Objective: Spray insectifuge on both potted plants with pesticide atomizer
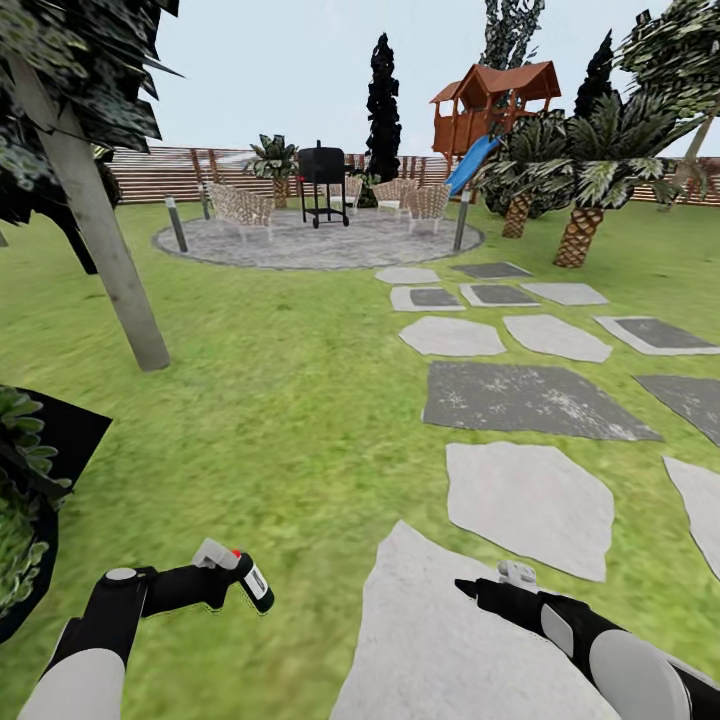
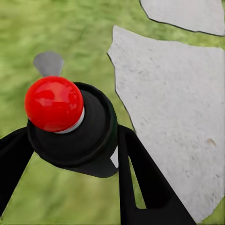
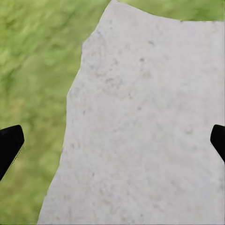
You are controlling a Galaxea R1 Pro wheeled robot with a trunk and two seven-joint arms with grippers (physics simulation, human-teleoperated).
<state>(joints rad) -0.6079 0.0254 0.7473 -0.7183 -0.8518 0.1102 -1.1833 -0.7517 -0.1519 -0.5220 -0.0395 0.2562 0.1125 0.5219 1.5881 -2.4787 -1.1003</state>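
Atomizer (image 2: 70,124) sits clamped in left gripper (image 2: 70,154) jaws; right gripper (image 3: 112,140) jaws spread over stepping stone (image 3: 140,117).

Green lawn (image 1: 280,420), grey stepping stones (image 1: 527,505) (irregular), slatted fence (image 1: 160,172), playhouse (image 1: 495,100).

Bright, even daylight under a pale sky (image 1: 300,60), with no clear light direction. Cast shadows are almost absent on the lawn (image 1: 280,400). The grass texture looks smeared and soft. A glossy highlight sits on the red ball (image 2: 54,103). Distant trees beside the fence (image 1: 160,175) look jagged and blocky.
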